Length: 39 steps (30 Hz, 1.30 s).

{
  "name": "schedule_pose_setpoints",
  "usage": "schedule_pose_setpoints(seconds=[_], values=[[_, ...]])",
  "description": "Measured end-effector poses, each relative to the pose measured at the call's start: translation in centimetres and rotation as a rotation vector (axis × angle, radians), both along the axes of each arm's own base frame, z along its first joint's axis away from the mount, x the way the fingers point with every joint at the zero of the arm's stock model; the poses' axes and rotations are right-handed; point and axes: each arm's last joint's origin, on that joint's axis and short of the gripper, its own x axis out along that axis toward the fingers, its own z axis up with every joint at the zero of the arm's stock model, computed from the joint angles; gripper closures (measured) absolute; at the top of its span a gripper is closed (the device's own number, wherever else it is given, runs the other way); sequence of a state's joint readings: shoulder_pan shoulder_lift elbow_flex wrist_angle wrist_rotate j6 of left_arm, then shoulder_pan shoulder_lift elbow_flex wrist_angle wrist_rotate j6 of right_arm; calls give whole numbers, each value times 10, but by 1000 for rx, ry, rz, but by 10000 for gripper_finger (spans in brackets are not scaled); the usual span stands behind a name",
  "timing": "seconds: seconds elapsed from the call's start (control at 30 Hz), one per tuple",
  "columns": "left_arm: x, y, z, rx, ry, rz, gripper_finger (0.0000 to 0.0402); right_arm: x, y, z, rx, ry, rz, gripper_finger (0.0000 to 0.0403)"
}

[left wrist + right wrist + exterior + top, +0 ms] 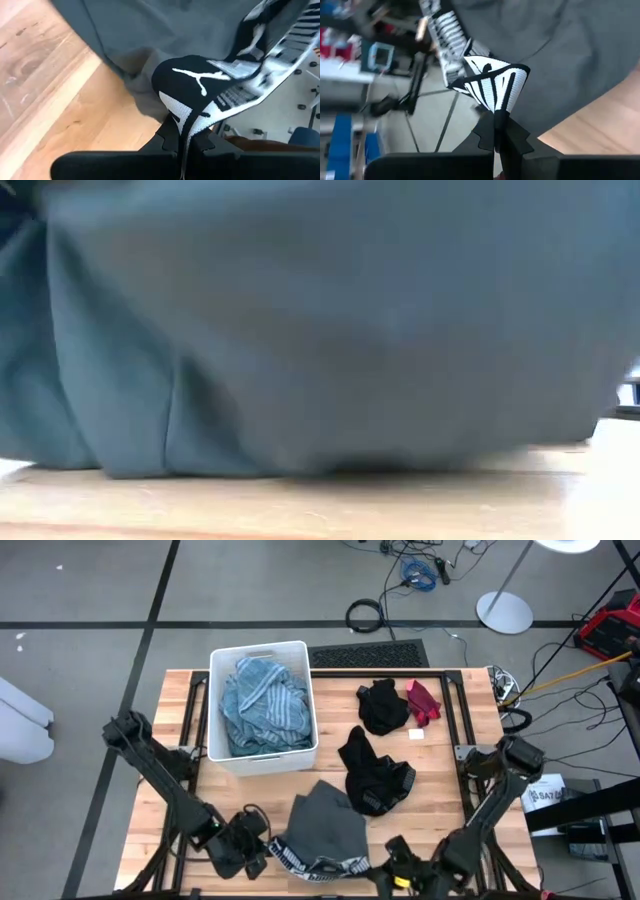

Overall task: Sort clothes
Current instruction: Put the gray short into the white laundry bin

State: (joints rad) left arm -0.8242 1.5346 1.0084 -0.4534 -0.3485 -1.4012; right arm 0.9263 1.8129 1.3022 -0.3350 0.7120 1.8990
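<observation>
A dark grey garment (325, 820) with a black-and-white waistband (322, 863) lies at the table's near edge, between my two grippers. My left gripper (272, 852) is shut on the waistband's left end, my right gripper (392, 862) on its right end. In the low view the grey cloth (320, 330) fills the picture, its lower edge on the wood. The white bin (305, 690) at the far left holds teal striped clothes (262, 705). Two black garments (383, 705) (375, 778) and a red one (423, 700) lie flat on the table's right half. My left gripper pinches a fold of the waistband (186, 117) between its two fingers, at the band's left end. The band runs away from the fingers and the grey cloth behind it lies on the table. My right gripper pinches a fold of the waistband (496, 102) between its two fingers, at the band's right end. The band stands up from the fingers, with the grey cloth beyond it on the wood.
The bin stands at the far left of the wooden table (180, 810). A small white tag (416, 734) lies near the far black garment. Bare wood shows at the near left and near right. Cables and a lamp base (505, 612) sit on the floor beyond.
</observation>
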Motion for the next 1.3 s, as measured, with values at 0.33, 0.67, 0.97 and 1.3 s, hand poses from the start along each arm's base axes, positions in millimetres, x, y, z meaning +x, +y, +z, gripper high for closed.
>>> schedule_pose_setpoints(seconds=[0.33,0.67,0.97,1.3], values=[[21,20,-7,80,-14,93,398,30,-41,-24,-34,177,-181,403],[26,39,-10,130,42,180,391,18,-68,-29,-98,416,-284,403],[36,57,-12,105,103,225,386,27,-93,-30,-127,511,-344,403],[39,63,-13,34,188,150,321,37,-108,-32,-97,661,-209,345]])
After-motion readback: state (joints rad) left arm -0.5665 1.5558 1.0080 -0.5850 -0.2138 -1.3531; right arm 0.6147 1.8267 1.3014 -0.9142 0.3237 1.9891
